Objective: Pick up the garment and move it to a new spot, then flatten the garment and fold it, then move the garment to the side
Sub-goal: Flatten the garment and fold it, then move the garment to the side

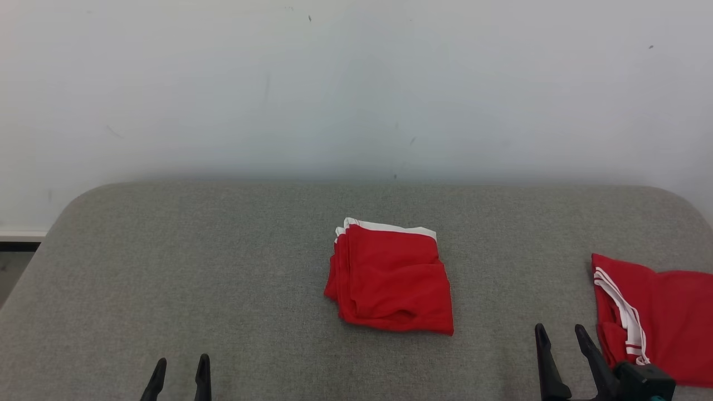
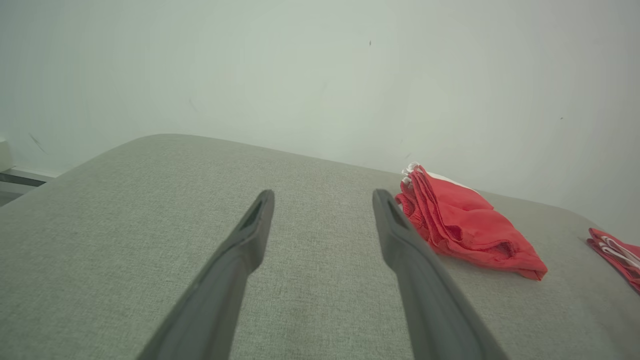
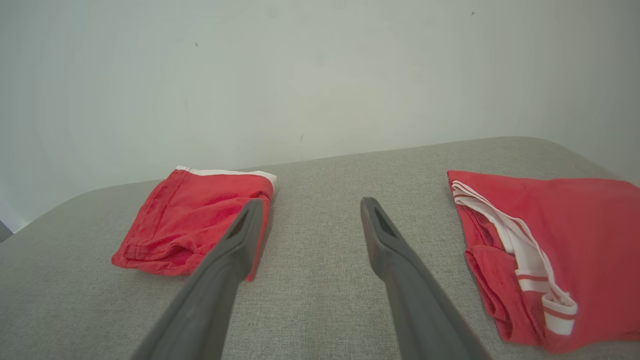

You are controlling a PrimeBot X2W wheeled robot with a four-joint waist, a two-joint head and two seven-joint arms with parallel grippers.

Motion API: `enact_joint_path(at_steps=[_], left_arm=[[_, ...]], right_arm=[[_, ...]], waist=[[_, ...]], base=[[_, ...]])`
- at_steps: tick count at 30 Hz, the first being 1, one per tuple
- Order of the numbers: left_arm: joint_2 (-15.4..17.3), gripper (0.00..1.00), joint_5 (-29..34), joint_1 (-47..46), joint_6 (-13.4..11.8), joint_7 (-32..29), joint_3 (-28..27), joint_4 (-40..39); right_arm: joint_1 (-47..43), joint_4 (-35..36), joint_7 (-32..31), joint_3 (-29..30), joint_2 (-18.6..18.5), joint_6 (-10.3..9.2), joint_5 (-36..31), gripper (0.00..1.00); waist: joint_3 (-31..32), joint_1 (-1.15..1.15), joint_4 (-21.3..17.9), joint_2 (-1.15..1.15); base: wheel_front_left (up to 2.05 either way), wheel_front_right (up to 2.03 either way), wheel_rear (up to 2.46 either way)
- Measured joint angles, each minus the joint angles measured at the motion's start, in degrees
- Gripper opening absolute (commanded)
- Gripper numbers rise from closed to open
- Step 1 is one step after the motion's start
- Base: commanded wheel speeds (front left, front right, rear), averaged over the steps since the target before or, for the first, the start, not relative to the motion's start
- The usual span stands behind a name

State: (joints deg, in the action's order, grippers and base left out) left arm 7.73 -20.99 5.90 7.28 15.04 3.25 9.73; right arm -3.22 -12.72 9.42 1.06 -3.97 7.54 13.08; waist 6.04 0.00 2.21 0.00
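This looks like a bare test room, not a home. Beyond the left pincer [image 1: 182, 361] and right pincer [image 1: 560, 329] rises a plain white wall [image 1: 356, 83] with small scuffs. Beneath them spreads a grey cloth-covered table [image 1: 223, 278] with rounded corners. A strip of floor [image 1: 14, 273] shows far to the left pincer's left.

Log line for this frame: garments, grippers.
folded red garment: centre, not gripped | second red garment: right side | left gripper: open, empty | right gripper: open, empty
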Motion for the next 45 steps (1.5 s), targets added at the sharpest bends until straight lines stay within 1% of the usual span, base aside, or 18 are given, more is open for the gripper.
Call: enact_joint_path(at_steps=[23,24,25,28,33,36,41,45], left_arm=[[0.45,1.0,-0.37,-0.59,0.14,0.0,1.67,-0.11],[0.04,1.0,-0.65,-2.45,0.23,0.01,5.14,-1.04],[0.02,1.0,-0.67,-2.61,0.23,0.0,5.64,-1.1],[-0.08,1.0,-0.71,-2.73,0.23,0.01,6.98,-1.21],[-0.32,1.0,-0.8,-4.12,0.23,0.01,9.21,-1.49],[-0.54,1.0,-1.09,-5.19,0.23,0.01,10.36,-1.43],[-0.88,1.0,-1.37,-6.18,0.23,0.01,11.32,-1.3],[-1.35,1.0,-1.38,-6.53,0.23,0.01,11.81,-1.22]], right_arm=[[0.71,-0.09,-1.36,-0.23,0.8,0.0,0.85,1.0],[19.07,-7.83,-41.4,6.36,0.9,-0.1,-0.9,1.0],[21.15,-8.81,-44.1,6.77,0.89,-0.09,-1.23,1.0],[27.58,-12.68,-48.89,8.78,1.05,-0.09,-2.08,1.0],[35.07,-20.42,-52.88,12.48,1.04,-0.09,-5.43,1.0],[39.08,-25.42,-52.58,15.6,1.1,-0.09,-9.14,1.0],[41.56,-30.75,-51.43,19.36,1.14,-0.1,-14.61,1.0],[43.26,-34.92,-50.36,21.73,1.08,-0.09,-16.01,1.0]], waist=[[-0.82,0.0,0.85,0.0],[-2.56,0.0,4.31,0.0],[-2.77,0.0,4.8,0.0],[-3.53,0.0,6.39,0.0],[-5.63,0.01,8.96,0.01],[-7.57,0.01,10.95,0.01],[-9.91,0.01,13.23,0.01],[-11.75,0.01,14.48,0.01]], base=[[0.0,0.0,0.0],[0.0,0.0,0.0],[0.0,0.0,0.0],[0.0,0.0,0.0],[0.0,0.0,0.0],[0.0,0.0,0.0],[0.0,0.0,0.0],[0.0,0.0,0.0]])
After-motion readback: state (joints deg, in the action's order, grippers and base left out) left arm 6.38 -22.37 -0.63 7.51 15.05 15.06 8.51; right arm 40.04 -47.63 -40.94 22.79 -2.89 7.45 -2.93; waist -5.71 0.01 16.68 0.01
